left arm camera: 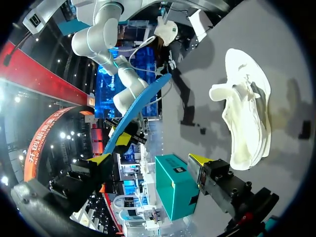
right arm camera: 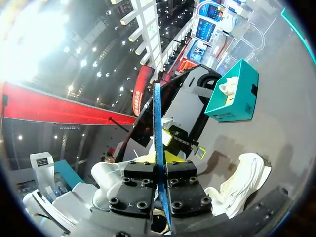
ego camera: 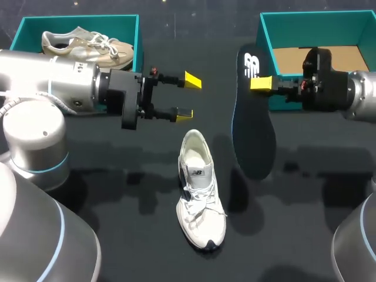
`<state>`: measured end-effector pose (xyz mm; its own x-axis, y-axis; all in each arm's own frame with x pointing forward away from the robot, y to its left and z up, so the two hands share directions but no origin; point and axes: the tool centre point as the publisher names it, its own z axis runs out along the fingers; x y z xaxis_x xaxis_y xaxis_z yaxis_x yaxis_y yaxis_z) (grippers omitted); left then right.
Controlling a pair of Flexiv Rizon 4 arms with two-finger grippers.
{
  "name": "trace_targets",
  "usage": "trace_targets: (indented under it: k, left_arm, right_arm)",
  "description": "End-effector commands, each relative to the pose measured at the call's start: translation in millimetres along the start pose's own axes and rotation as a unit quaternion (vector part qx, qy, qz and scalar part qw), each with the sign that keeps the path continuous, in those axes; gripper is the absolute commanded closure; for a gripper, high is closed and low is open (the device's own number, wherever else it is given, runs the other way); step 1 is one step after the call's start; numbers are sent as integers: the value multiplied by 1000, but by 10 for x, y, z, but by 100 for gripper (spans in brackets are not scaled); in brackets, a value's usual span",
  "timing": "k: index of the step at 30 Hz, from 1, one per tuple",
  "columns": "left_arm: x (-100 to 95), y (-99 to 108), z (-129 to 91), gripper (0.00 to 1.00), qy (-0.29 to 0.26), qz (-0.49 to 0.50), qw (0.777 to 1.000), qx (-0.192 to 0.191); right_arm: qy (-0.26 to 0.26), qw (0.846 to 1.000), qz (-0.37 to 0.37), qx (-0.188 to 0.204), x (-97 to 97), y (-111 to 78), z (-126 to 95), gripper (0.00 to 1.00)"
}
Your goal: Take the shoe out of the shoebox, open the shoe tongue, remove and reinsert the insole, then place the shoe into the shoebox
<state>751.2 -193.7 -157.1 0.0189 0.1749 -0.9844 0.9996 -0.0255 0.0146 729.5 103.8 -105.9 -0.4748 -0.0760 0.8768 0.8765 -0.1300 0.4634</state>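
Note:
A white shoe lies on the black table near the middle, heel toward the far side and its opening empty. My right gripper is shut on a dark blue insole, which hangs above the table to the right of the shoe. In the right wrist view the insole stands edge-on, pinched between the fingers, with the shoe beyond. My left gripper hovers open above the shoe's heel with nothing in it. From the left wrist its gripper faces the shoe and the insole.
A teal shoebox at the back left holds a beige shoe. A second teal shoebox at the back right shows a bare cardboard floor, partly hidden by my right arm. Both arms reach in over the table's far half.

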Motion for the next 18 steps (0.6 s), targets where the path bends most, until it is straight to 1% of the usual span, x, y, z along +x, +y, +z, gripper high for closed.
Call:
trace_targets:
  k: [1,3,6,8,18]
  left_arm:
    - [13,52,127,0,-9,0,1000,2]
    - [11,53,145,0,-13,-1,1000,-2]
    - [-18,65,179,0,-22,-5,1000,-3]
    - [-48,64,191,0,-20,0,1000,-10]
    - [-39,52,197,0,-20,0,1000,-10]
  right_arm:
    - [-18,999,39,-10,-135,71,80,100]
    - [-16,998,62,-16,-209,106,119,100]
    - [-20,995,100,-6,-356,135,175,100]
    - [-20,995,97,-8,-366,141,166,100]
    - [-20,995,97,-8,-366,141,166,100]
